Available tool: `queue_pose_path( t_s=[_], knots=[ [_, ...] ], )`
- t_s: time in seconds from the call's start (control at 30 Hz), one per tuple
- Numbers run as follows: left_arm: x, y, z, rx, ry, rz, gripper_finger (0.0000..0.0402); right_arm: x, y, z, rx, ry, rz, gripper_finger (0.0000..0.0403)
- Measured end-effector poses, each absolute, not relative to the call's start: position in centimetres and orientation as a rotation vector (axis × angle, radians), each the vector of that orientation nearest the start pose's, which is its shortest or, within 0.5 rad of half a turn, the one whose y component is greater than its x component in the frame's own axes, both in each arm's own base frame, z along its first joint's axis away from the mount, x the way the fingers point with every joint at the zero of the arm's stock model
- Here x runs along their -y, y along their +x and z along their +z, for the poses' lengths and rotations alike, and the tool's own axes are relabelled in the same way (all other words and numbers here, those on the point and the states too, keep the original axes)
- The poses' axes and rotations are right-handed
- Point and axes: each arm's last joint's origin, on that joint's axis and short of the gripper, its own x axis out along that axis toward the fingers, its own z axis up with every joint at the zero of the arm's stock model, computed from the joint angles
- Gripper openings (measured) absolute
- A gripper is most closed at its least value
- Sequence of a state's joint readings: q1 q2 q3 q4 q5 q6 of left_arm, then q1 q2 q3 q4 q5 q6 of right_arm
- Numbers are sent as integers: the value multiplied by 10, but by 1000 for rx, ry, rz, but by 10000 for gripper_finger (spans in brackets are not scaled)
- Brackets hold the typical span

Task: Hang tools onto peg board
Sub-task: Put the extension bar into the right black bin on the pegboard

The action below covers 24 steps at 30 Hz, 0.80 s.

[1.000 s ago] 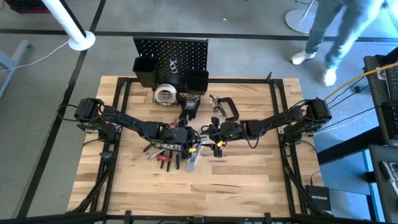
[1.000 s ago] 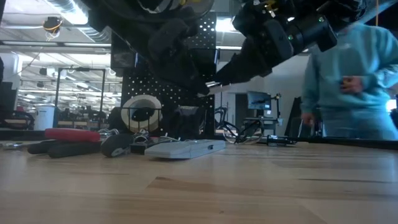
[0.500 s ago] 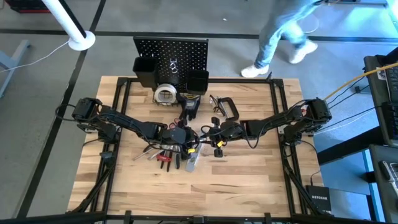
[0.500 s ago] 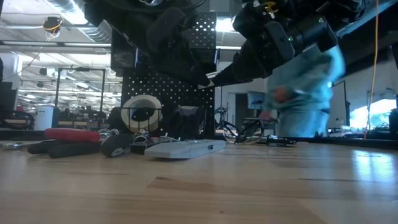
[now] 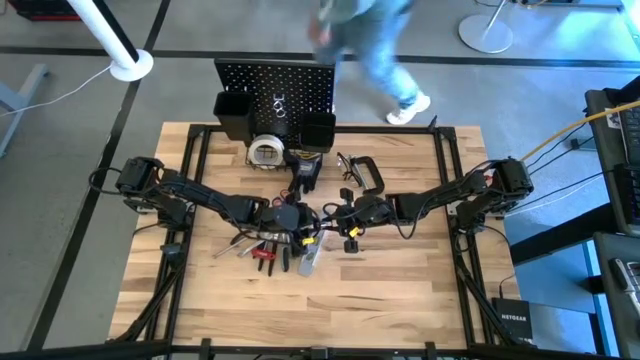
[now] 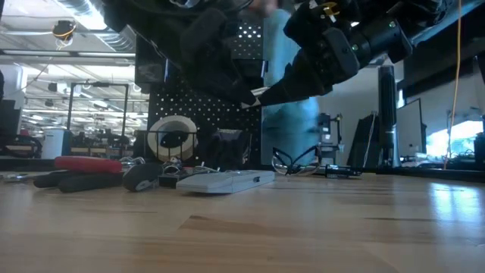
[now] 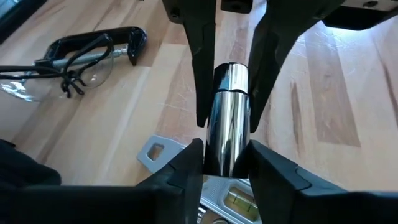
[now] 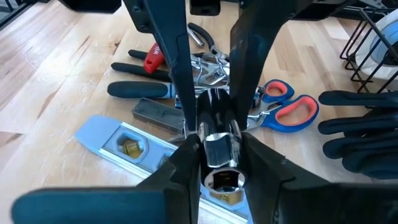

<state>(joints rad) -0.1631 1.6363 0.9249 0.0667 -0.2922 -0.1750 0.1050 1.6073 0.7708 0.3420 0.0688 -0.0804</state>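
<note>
I have both arms meeting over the middle of the surface (image 5: pixel 400 290), each pinching an opposite end of one chrome socket-like cylinder (image 7: pixel 227 121) that hangs in the air above the tool pile. In the wrist views the left gripper (image 7: pixel 225 152) has its jaws pressed on one end and the right gripper (image 8: pixel 214 146) on the other. My worry is the handover: polished round metal gives little bite, so if either side lets go before the other is firmly seated, I judge it could slip, drop onto the silver level (image 8: pixel 140 146) below and roll toward the scissors (image 8: pixel 289 109) or pliers (image 5: pixel 262 254). Pulling apart while both clamp could twist it loose. The peg board (image 5: pixel 275 85) stands at the far edge, well apart, so a long carry remains.
</note>
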Motion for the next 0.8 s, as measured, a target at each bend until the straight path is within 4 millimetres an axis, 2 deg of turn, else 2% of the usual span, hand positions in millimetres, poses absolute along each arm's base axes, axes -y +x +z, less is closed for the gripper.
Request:
queue_pose_path(
  t_s=[0.23, 0.37, 0.5, 0.63, 0.8],
  knots=[
    [40, 332, 195, -654, -33, 195, 180, -31, 322, 180, -493, -123, 48, 90],
    [37, 315, 208, -725, -56, 215, 207, -31, 322, 180, -493, -123, 47, 90],
    [40, 293, 226, -748, -69, 251, 213, -30, 320, 184, -490, -129, 24, 92],
    [51, 268, 232, -694, -49, 251, 213, -29, 317, 200, -475, -140, -21, 91],
    [53, 245, 217, -581, -101, 293, 213, -25, 321, 239, -424, -215, -101, 92]
  ],
)
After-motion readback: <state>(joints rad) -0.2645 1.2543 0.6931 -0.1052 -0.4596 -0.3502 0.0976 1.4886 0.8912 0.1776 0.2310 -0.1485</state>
